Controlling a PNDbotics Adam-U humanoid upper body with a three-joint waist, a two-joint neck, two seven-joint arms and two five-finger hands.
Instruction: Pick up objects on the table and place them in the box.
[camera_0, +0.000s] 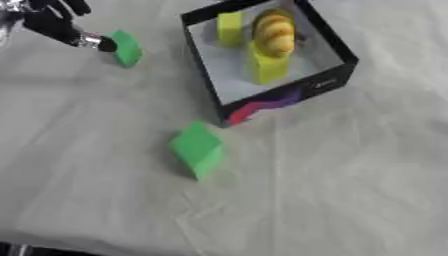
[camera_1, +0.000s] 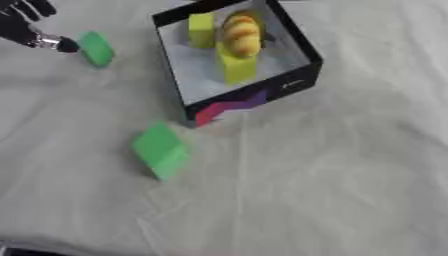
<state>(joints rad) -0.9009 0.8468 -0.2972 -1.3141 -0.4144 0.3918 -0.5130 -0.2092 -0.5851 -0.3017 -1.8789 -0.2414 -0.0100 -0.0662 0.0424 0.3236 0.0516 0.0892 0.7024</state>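
Green blocks, I count two on the white cloth (camera_0: 350, 175). One green block (camera_0: 198, 148) lies near the front corner of the box (camera_0: 337, 75). The other green block (camera_0: 127, 48) sits far to the left, and a fingertip of my left hand (camera_0: 59, 25) is above it. That hand's fingers look spread and hold nothing. Inside the black box I see two yellow blocks (camera_0: 267, 67) and one striped yellow-orange thing (camera_0: 274, 31). My right hand does not show.
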